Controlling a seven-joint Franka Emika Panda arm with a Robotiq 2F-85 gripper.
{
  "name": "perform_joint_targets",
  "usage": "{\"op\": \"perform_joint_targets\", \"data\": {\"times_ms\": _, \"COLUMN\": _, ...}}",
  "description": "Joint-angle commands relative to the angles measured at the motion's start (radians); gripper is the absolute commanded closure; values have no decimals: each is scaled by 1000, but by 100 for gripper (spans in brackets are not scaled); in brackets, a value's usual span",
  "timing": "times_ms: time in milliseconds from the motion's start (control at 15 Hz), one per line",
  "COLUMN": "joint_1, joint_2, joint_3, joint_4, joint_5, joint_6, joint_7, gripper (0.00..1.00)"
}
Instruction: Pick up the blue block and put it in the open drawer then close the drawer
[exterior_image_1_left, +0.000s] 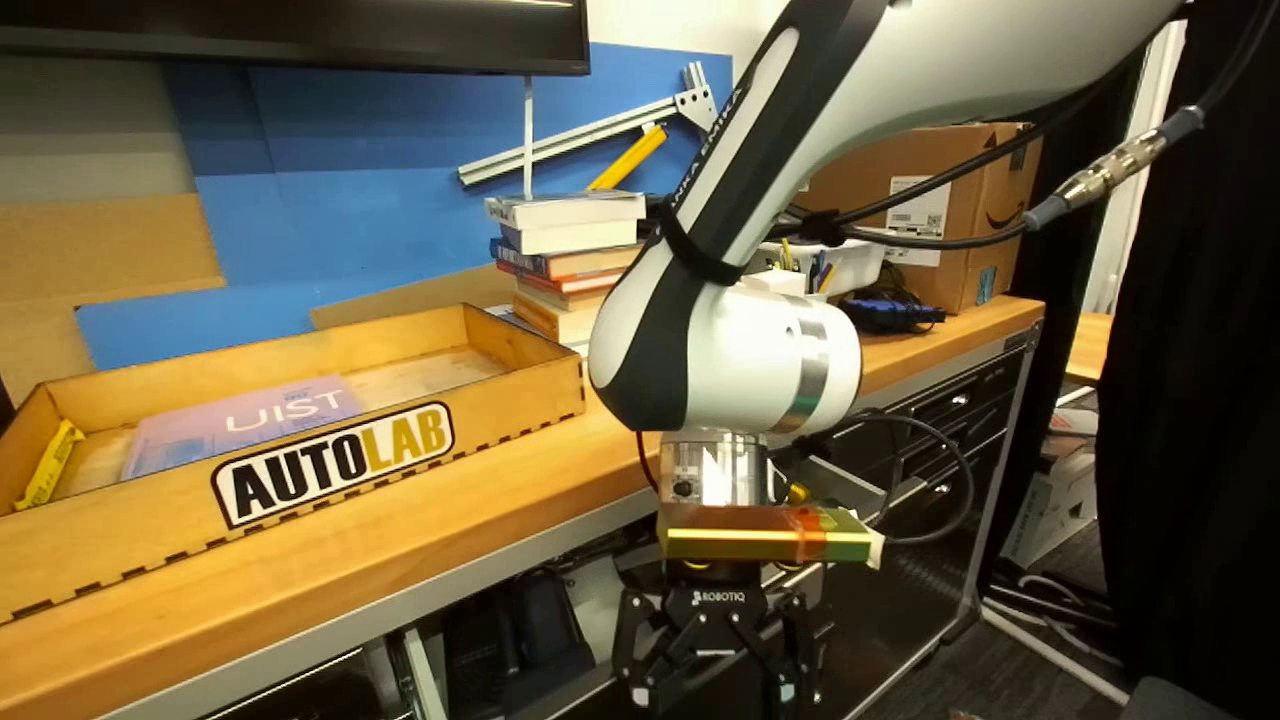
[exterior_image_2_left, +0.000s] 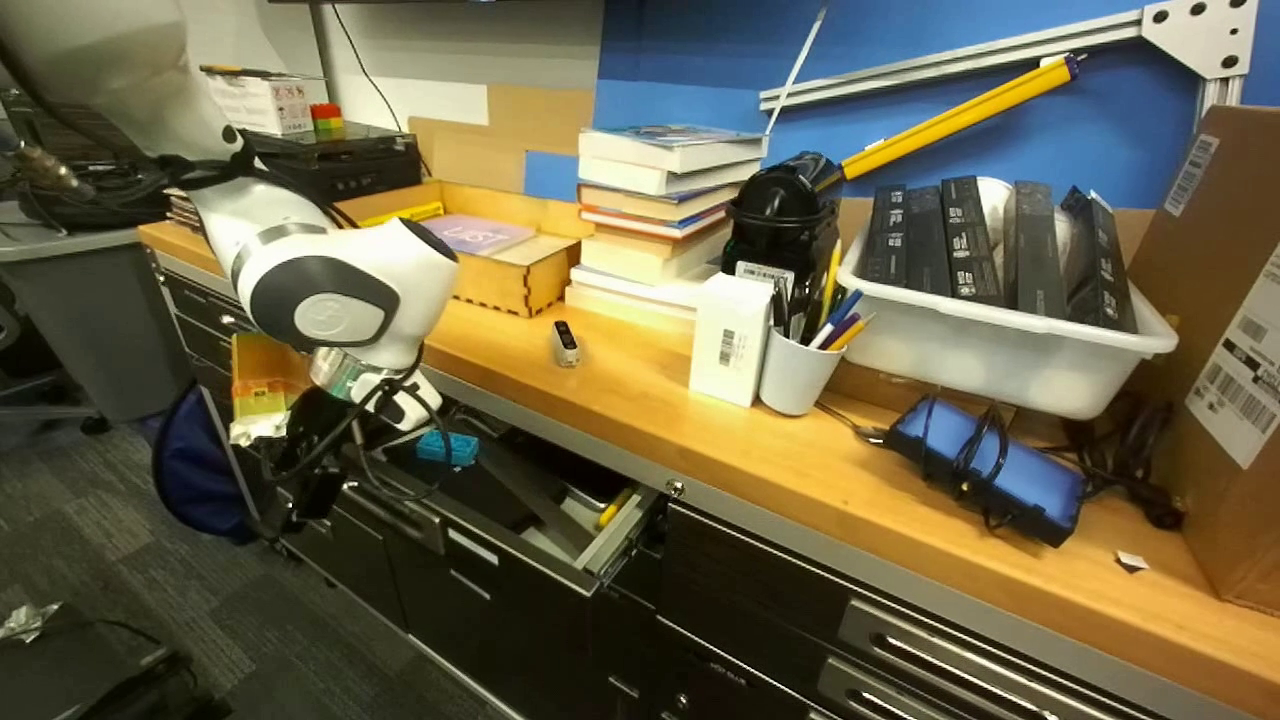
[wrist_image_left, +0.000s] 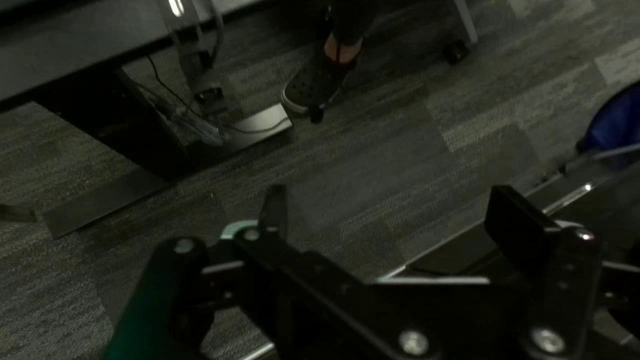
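Claw spread apart, carpet showing between, near front edge of open drawer, blue block inside

A wooden worktop runs above dark cabinet fronts along a white wall lined with blue panels and tan panels, a dark screen above catching a pale glare near its upper edge. A black curtain hangs past one end — and underfoot, grey carpet tiles spread in a streaked patchwork, dimly lit in the wrist view.
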Motion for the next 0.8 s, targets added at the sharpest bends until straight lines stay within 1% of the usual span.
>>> {"op": "perform_joint_targets", "data": {"times_ms": 0, "joint_1": 7, "joint_2": 27, "joint_3": -15, "joint_4": 49, "joint_5": -12, "joint_6": 145, "joint_7": 117, "gripper": 0}}
{"op": "perform_joint_targets", "data": {"times_ms": 400, "joint_1": 42, "joint_2": 40, "joint_3": -32, "joint_4": 38, "joint_5": -66, "joint_6": 435, "joint_7": 357, "gripper": 0}}
{"op": "perform_joint_targets", "data": {"times_ms": 600, "joint_1": 86, "joint_2": 26, "joint_3": -56, "joint_4": -3, "joint_5": -134, "joint_6": 570, "joint_7": 532, "gripper": 0}}
{"op": "perform_joint_targets", "data": {"times_ms": 733, "joint_1": 126, "joint_2": -8, "joint_3": -84, "joint_4": -59, "joint_5": -195, "joint_6": 642, "joint_7": 672, "gripper": 0}}
